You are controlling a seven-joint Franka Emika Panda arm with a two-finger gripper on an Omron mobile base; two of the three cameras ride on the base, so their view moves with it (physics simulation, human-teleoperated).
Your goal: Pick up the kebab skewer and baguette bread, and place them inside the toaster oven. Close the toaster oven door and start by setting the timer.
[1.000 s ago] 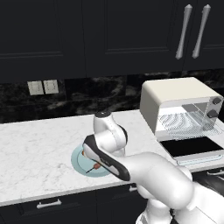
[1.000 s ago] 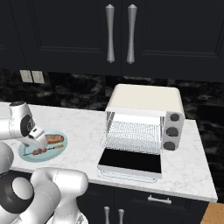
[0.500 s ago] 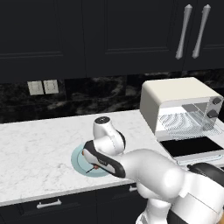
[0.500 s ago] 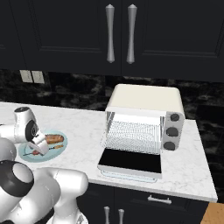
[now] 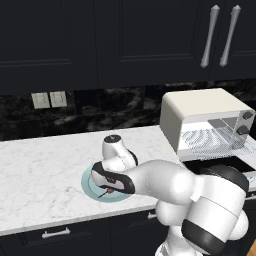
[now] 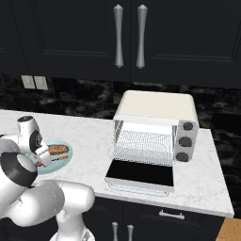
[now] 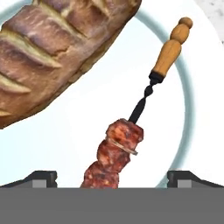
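Blue plate [image 5: 89,182] on marble counter [image 5: 40,165], dark cabs.

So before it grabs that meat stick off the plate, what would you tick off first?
1. Gripper open: ok, fingertips stand wide apart.
2. Kebab skewer lined up between them: ok, meat chunks sit midway.
3. Baguette bread out of the way: ok, it lies apart from the skewer on the plate.
4. Toaster oven door open: ok, folded down flat.
5. Rack free inside the toaster oven: ok.
6. Fingers low enough to close: cannot tell.
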